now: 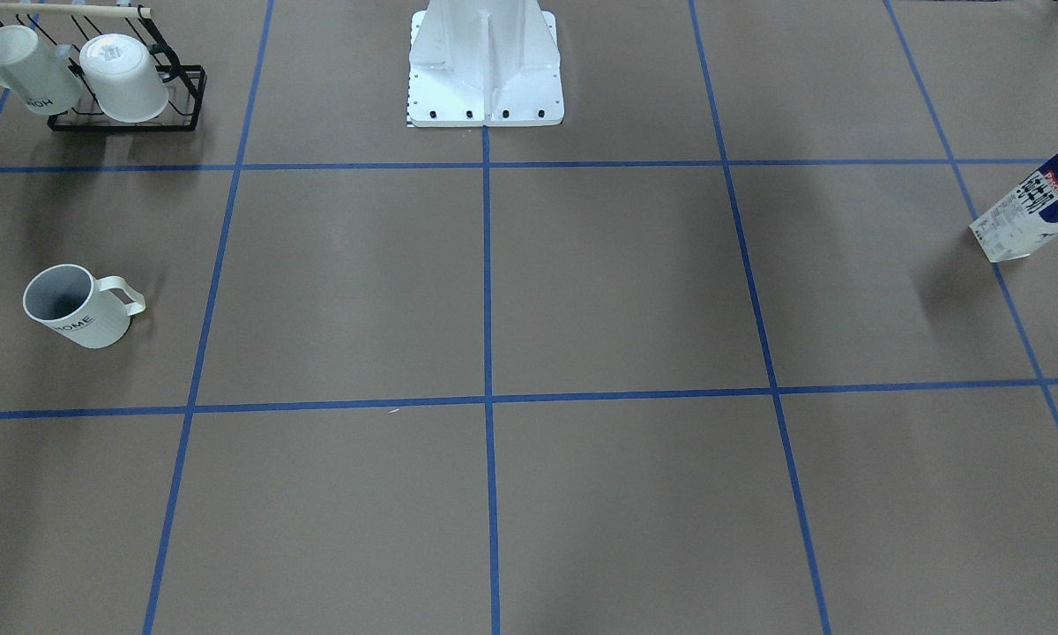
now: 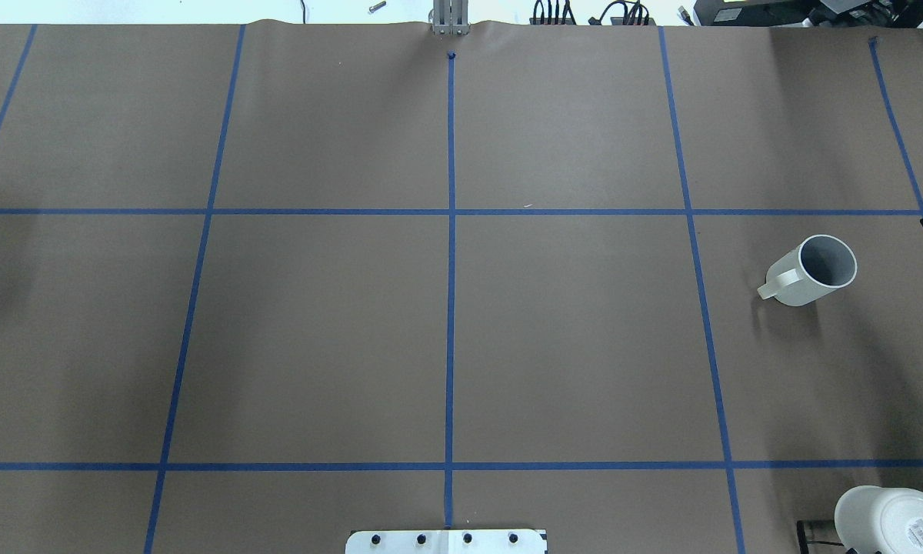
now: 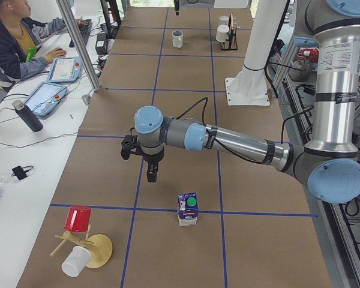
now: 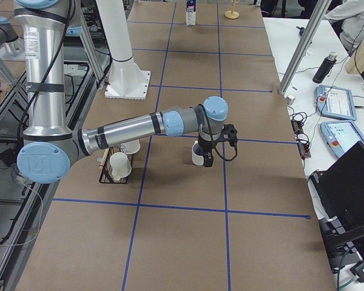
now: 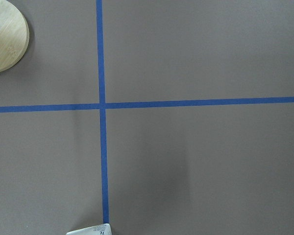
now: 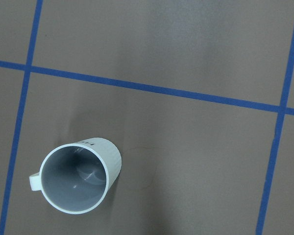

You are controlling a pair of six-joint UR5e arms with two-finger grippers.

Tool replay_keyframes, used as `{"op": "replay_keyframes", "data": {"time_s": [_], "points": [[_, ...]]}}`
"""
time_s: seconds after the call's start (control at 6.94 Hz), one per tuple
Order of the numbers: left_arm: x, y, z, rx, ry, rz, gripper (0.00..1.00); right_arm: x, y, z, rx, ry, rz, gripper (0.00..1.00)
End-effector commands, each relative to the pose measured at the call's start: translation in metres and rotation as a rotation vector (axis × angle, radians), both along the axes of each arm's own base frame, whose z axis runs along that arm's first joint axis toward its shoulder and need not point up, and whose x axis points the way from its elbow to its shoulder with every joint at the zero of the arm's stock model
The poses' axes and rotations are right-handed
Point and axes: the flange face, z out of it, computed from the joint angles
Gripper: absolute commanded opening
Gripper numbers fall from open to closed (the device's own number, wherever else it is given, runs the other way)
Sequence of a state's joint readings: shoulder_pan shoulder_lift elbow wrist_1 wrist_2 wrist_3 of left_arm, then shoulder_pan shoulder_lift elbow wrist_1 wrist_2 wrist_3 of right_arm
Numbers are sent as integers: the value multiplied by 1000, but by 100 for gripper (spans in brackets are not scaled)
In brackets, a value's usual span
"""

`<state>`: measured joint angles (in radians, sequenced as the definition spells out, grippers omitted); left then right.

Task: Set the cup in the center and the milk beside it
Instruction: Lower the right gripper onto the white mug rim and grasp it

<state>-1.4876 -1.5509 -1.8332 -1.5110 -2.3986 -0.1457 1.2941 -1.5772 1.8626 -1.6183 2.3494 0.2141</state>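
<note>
The cup [image 1: 78, 307] stands upright on the table on my right side, handle toward the middle; it also shows in the overhead view [image 2: 811, 271] and, from above, in the right wrist view [image 6: 78, 178]. My right gripper [image 4: 207, 159] hovers above it; I cannot tell whether it is open. The milk [image 1: 1036, 216] stands on a tape line at the far left end. My left gripper [image 3: 151, 174] hangs above the table a short way from the carton [image 3: 188, 209]; I cannot tell its state. The center crossing [image 2: 451, 211] is bare.
A black wire rack [image 1: 128, 119] with two other white mugs stands near the robot's base [image 1: 485, 79] on the right side. A wooden stand [image 3: 96, 249] with a red and a white cup sits at the left end. Operators' tablets lie along the far table.
</note>
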Motion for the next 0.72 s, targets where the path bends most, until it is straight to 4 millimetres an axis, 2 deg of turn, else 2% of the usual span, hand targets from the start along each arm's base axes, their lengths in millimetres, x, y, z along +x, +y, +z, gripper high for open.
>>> {"op": "replay_keyframes", "data": {"time_s": [0.0,0.14,0.29,0.58], "points": [[0,0,-2,3,1,0,99,-54,-8,5,-10,34,51,100],[0,0,-1,1,1,0,99,-65,-12,27,3,22,47,100],[0,0,-2,5,-1,-1,99,-75,-13,37,-2,8,65,100],[0,0,-2,5,-1,-1,99,-83,-9,32,-24,-11,88,99]]}}
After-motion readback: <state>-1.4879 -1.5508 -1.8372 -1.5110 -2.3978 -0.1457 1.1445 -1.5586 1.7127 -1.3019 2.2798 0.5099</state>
